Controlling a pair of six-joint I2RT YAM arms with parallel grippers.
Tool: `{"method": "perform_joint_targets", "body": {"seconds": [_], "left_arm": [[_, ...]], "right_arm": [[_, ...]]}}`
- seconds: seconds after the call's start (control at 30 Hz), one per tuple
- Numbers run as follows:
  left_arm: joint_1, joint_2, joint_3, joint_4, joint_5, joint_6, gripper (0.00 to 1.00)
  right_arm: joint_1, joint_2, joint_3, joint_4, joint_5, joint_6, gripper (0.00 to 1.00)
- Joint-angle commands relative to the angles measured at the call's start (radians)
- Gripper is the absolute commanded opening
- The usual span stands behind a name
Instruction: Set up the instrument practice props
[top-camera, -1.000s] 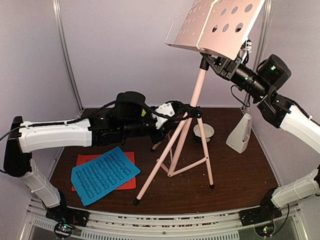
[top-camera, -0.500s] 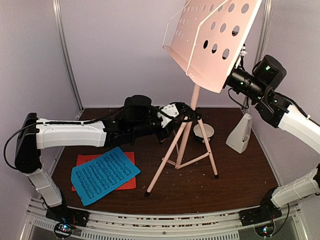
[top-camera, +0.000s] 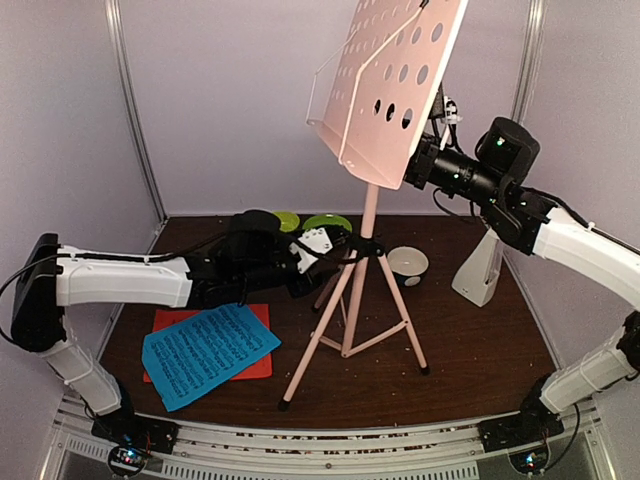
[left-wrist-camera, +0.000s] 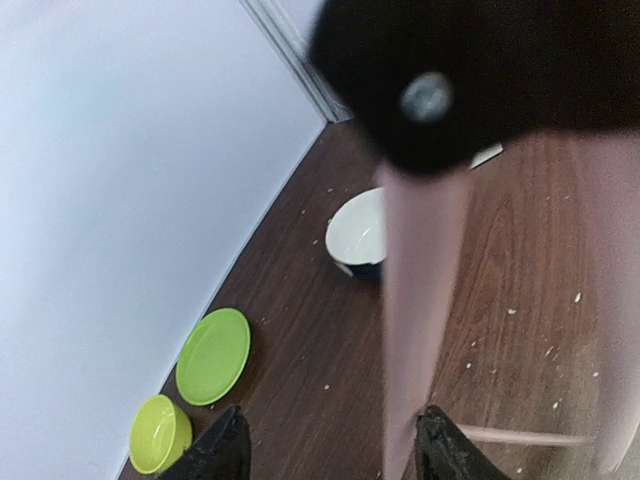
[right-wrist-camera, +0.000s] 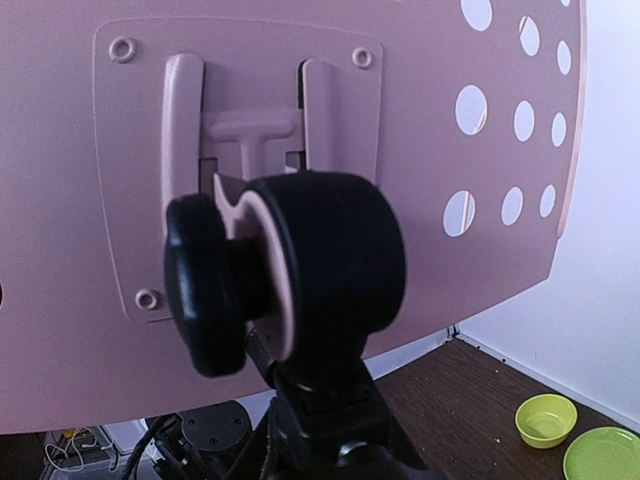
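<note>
Pink stand (top-camera: 370, 205) is upright on its three legs near the middle of the table (top-camera: 480, 345), its hole-dotted desk (top-camera: 392, 80) tipped steeply at the top.

Left fingers (left-wrist-camera: 222, 452) are apart at the stand's black leg hub. One leg runs down between them, close to one tip (whether it touches, the blur hides).

Right fingers (top-camera: 428, 168) reach the back of the desk and look clamped on the stand's black tilt joint. The wrist view is filled by that joint and its knob.

Left of the stand's feet lies the blue sheet (top-camera: 208, 348), flat on the red sheet (top-camera: 257, 368), which shows only at its edges. To the right of the stand, well apart from it, is the metronome (top-camera: 478, 270). A white bowl (top-camera: 407, 265) sits just behind the stand's right leg. Behind the stand, by the back wall, are a green plate (top-camera: 327, 222) and a green bowl (top-camera: 288, 220), side by side.
</note>
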Motion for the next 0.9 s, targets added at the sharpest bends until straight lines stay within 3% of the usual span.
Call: {"method": "perform_joint_targets", "body": {"seconds": [0.0,0.37,0.53,0.87], "left_arm": [[0.048,-0.111,-0.082,0.048,-0.094,-0.058,0.61],[0.065,-0.318,-0.243,-0.028,0.046,-0.225,0.66],[0.064,-0.394,-0.329,-0.025,0.008,-0.238,0.66],[0.064,-0.442,-0.336,-0.085,-0.003,-0.231,0.66]], "right_arm": [[-0.002,-0.048,0.065,0.155,0.001,0.02,0.0],[0.003,-0.026,0.078,0.178,-0.027,-0.003,0.0],[0.022,-0.03,0.073,0.188,-0.016,-0.102,0.0],[0.042,-0.024,0.025,0.311,0.048,-0.175,0.0]]}}
